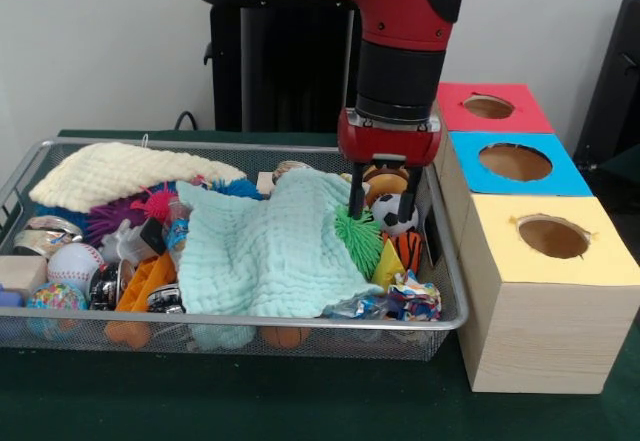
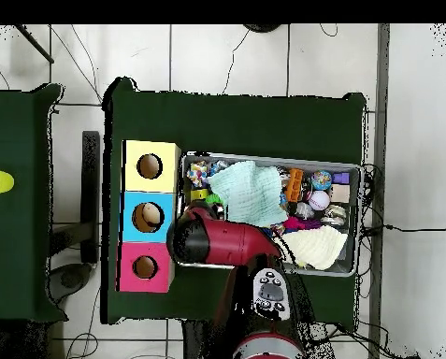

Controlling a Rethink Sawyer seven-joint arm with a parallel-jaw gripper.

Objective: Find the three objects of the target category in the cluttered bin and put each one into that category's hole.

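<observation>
The wire mesh bin (image 1: 449, 261) is full of toys and cloths; it also shows in the overhead view (image 2: 358, 192). My gripper (image 1: 382, 208) hangs low over the bin's right end, open, with its fingers on either side of a small black-and-white soccer ball (image 1: 388, 215). I cannot tell whether they touch it. An orange ball (image 1: 386, 177) sits just behind the gripper. The orange tiger-striped ball (image 1: 408, 250) lies just in front of it. The red-topped box's hole (image 1: 488, 107) is at the far right, and in the overhead view (image 2: 145, 267). There my arm hides the gripper.
A green spiky pom ball (image 1: 358, 241) lies against a mint cloth (image 1: 265, 256). A pale yellow cloth (image 1: 120, 173) covers the far left. A baseball (image 1: 75, 264) is at the left end. The blue-topped box's hole (image 1: 515, 162) and the yellow-topped box's hole (image 1: 552, 237) are nearer the camera.
</observation>
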